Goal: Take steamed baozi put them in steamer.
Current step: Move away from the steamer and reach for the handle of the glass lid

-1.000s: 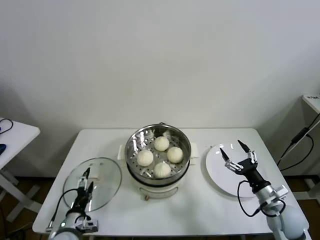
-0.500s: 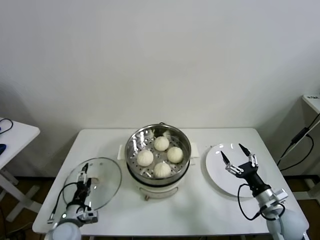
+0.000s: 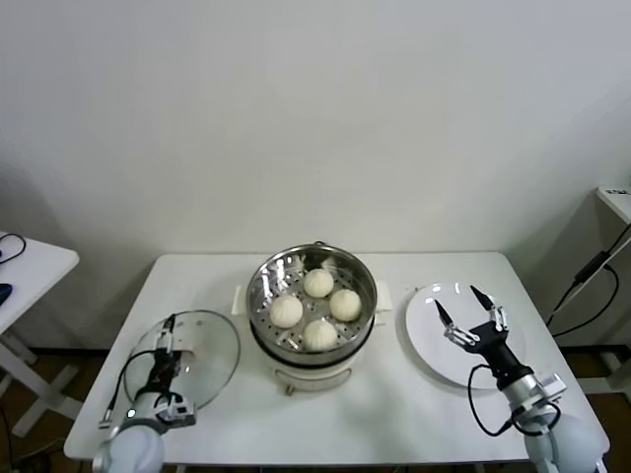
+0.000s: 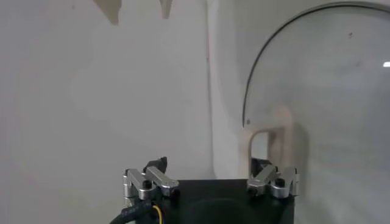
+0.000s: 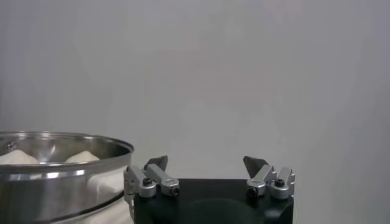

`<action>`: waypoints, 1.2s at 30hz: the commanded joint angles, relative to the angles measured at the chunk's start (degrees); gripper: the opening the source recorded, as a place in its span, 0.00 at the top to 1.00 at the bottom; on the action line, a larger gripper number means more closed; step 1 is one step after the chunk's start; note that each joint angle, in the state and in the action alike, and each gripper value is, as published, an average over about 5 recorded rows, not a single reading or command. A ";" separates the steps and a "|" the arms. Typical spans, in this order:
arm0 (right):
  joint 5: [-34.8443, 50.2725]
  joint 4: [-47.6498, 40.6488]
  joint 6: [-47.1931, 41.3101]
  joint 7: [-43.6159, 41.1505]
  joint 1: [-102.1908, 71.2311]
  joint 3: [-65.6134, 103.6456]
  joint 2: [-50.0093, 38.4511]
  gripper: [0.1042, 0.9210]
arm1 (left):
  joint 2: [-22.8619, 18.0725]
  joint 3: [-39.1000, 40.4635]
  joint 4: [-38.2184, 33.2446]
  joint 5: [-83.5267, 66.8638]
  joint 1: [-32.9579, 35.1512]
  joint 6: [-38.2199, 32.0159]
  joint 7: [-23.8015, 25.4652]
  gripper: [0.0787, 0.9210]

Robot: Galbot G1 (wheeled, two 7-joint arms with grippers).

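Note:
The steamer (image 3: 312, 305), a shiny steel pot on a white base, stands mid-table with several cream baozi (image 3: 317, 283) resting on its perforated tray. My right gripper (image 3: 463, 311) hovers open and empty over the white plate (image 3: 424, 337), to the right of the steamer. In the right wrist view its fingers (image 5: 206, 163) stand wide apart, with the steamer's rim (image 5: 61, 146) and two baozi tops (image 5: 82, 157) off to one side. My left gripper (image 3: 166, 340) is open and empty above the glass lid (image 3: 202, 350). Its wrist view (image 4: 210, 167) shows the lid's white handle (image 4: 268, 131).
The white table (image 3: 394, 419) carries the lid at front left and the bare plate at right. A small side table (image 3: 30, 261) stands off to the far left. A dark cable (image 3: 592, 286) hangs at the far right.
The right gripper has sunk slightly over the plate. The left gripper has crept a little farther over the glass lid. Both stay open; the baozi have not moved.

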 commanded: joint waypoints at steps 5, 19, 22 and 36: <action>-0.86 -0.23 0.04 -0.17 0.14 -0.11 0.72 0.12 | -0.58 0.08 3.47 -0.50 -2.62 0.11 -1.81 0.12; -1.76 -0.40 0.04 -0.79 0.25 -0.21 1.57 0.12 | -1.19 0.16 5.29 -1.70 -2.96 -0.33 -3.16 0.46; -1.93 -0.49 0.03 -0.86 0.44 -0.25 1.73 0.12 | -1.21 0.14 5.50 -1.94 -3.00 -0.26 -3.38 0.56; -2.29 -1.19 0.02 -0.90 1.43 -0.91 1.10 0.12 | -0.83 -0.07 1.31 -4.03 -0.91 1.35 -4.31 0.91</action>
